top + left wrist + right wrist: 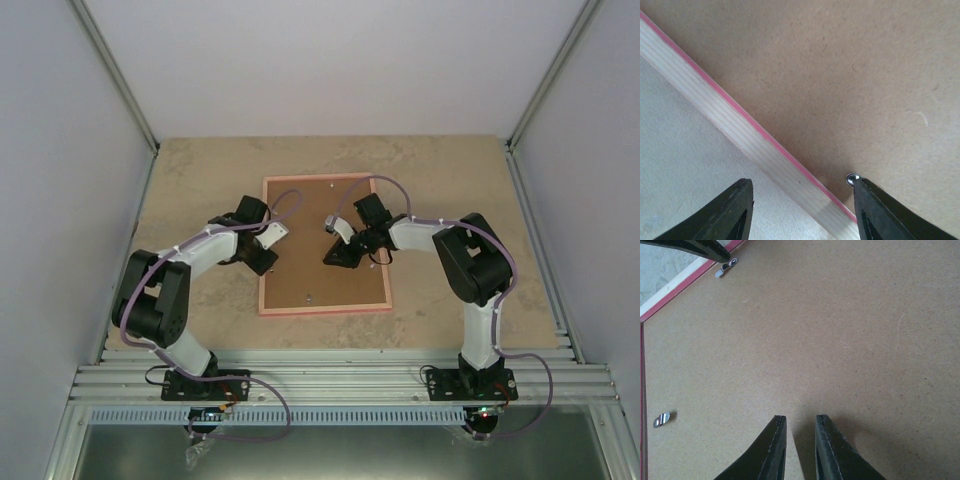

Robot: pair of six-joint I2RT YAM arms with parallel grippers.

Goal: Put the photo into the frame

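The frame (325, 307) lies face down in the middle of the table, showing its pale wood back and pink inner edge (715, 110). The brown backing board (320, 225) fills it. The photo is hidden. My left gripper (265, 262) is open and straddles the frame's left rail (802, 182). Its right fingertip (875, 210) is over the board, next to a metal clip (852, 178). My right gripper (335, 258) is low over the middle of the board (800, 417), with only a narrow gap between its jaws and nothing between them.
Metal clips (726, 269) (661, 419) sit along the board's edges. The beige table (200, 180) surrounds the frame. White walls stand on three sides. A slotted metal rail (340, 380) runs along the near edge.
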